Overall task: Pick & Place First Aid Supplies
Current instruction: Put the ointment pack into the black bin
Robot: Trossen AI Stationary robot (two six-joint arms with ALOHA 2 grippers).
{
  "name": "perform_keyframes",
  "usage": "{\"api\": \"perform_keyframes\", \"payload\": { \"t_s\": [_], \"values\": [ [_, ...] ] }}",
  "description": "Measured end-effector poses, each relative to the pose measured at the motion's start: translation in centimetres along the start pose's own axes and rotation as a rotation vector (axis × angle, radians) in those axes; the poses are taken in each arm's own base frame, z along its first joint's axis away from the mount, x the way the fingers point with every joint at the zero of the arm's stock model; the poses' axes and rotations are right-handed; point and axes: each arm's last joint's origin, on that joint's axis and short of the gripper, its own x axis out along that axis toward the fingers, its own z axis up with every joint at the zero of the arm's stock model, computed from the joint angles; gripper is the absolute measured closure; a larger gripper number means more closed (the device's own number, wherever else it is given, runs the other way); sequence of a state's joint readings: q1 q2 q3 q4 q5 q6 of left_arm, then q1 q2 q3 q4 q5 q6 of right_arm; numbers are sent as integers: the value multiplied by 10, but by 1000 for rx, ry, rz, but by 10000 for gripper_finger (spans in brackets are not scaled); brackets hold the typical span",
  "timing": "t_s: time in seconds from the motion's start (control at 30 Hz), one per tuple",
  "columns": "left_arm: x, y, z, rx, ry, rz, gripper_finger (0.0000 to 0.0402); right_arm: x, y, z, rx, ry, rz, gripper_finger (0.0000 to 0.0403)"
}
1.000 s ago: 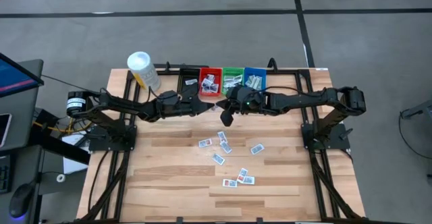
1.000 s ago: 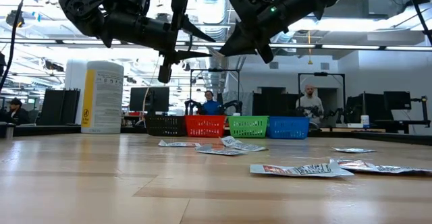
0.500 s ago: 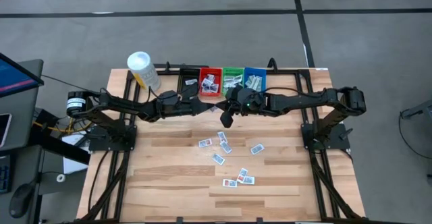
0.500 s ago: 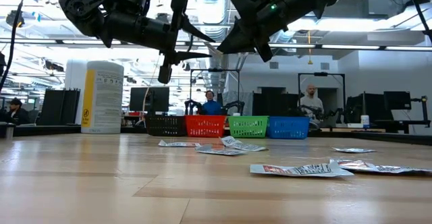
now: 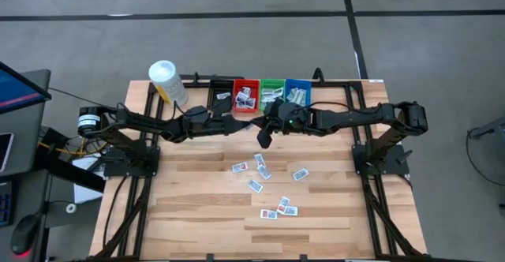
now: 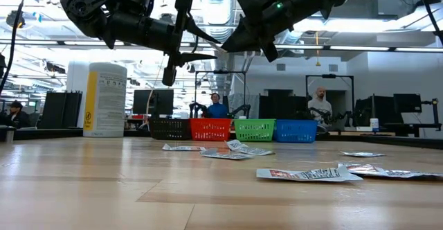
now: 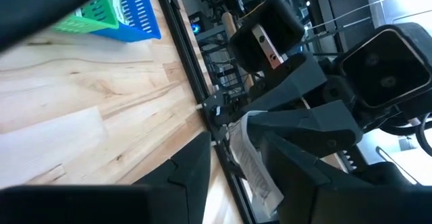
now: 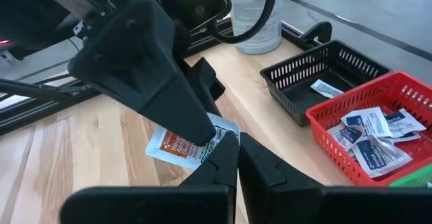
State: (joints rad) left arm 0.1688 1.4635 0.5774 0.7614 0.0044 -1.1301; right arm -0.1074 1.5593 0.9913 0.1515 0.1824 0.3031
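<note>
One small white packet (image 8: 179,146) with orange-red print sits in the air between my two grippers, above the table in front of the bins. My right gripper (image 5: 256,127) (image 8: 237,137) comes from the table's right and is shut on it. My left gripper (image 5: 245,125) (image 7: 236,140) comes from the left and is open, one finger on each side of the packet (image 7: 256,170). Several more packets (image 5: 260,171) lie flat mid-table, and others lie in the bins. The high view shows only a bit of the held packet. My right gripper pinches the packet by one corner (image 8: 228,132) between its two fingertips, roughly level, coming from the table's right. The packet is lifted clear of the table and sticks out past the fingertips into the gap of the left gripper.
Black (image 5: 222,98), red (image 5: 245,96), green (image 5: 271,94) and blue (image 5: 297,93) bins stand in a row at the far edge. A white tub with a yellow strip (image 5: 166,80) stands at the far left. More packets (image 5: 280,209) lie nearer the near edge. People show in the room behind.
My right gripper has risen a little, still shut on the packet. My left gripper has kept still.
</note>
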Motion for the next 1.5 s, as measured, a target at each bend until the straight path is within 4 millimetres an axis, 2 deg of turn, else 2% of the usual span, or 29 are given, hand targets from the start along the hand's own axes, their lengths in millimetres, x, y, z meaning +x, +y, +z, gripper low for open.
{"api": "perform_keyframes", "payload": {
  "t_s": [0.47,0.67,1.07,1.27,1.5],
  "values": [
    [0,0,0,30,5,2,393,0,0,0,1,-1,-3,392],
    [0,0,0,30,5,2,389,0,0,0,1,-1,-2,350],
    [0,1,2,86,-8,10,391,-1,1,-8,-16,72,-13,233],
    [-1,7,14,159,-57,32,390,-6,7,-26,-52,232,-31,198],
    [-4,20,41,326,-138,100,390,-13,24,-39,-16,315,-17,188]
  ]
}}
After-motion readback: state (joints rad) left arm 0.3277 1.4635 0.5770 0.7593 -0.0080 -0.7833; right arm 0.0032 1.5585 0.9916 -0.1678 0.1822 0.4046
